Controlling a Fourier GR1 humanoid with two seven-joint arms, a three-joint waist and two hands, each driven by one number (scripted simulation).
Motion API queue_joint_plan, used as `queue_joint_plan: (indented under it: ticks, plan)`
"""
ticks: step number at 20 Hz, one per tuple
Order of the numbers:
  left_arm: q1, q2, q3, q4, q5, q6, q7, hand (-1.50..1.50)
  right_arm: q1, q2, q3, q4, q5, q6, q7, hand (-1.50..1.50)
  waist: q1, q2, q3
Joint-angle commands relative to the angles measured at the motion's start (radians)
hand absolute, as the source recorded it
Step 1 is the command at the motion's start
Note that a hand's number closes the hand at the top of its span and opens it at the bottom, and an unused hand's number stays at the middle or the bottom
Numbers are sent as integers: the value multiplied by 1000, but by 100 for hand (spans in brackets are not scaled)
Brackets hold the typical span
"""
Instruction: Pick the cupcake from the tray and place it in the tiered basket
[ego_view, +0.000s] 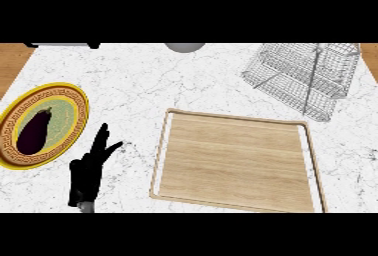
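A wooden tray (236, 160) lies on the marble counter right of centre, and nothing sits on its bare surface. No cupcake shows anywhere in the head view. The wire tiered basket (310, 75) stands at the back right, and I see nothing in it. My left hand (90, 170) rests open at the lower left, fingers pointing up, between the tray and a plate. The right hand does not show.
A yellow patterned plate (70, 100) holding a dark eggplant (33, 131) sits at the left edge. A grey round object (184, 46) peeks in at the back centre, and a white object with a dark edge (63, 45) at the back left.
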Motion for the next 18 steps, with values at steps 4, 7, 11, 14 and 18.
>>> queue_joint_plan:
  ticks: [4,7,11,14,18]
  plan:
    - [27,-21,-40,-24,-42,23,66,0,-140,66,67,275,85,-12,-133,150,-2,4,-4]
    - [12,-32,-30,28,-39,21,20,0,-114,154,115,370,167,-124,-192,150,0,8,-4]
    - [-43,-2,18,52,-18,1,52,0,-223,196,112,513,218,-159,-192,150,-3,7,-4]
    - [42,4,2,31,-13,-28,-8,0,-207,201,77,619,218,-202,-269,150,-3,6,-4]
    - [1,-7,-3,-8,-28,0,68,0,-220,224,-11,725,151,-257,-366,150,-1,8,-3]
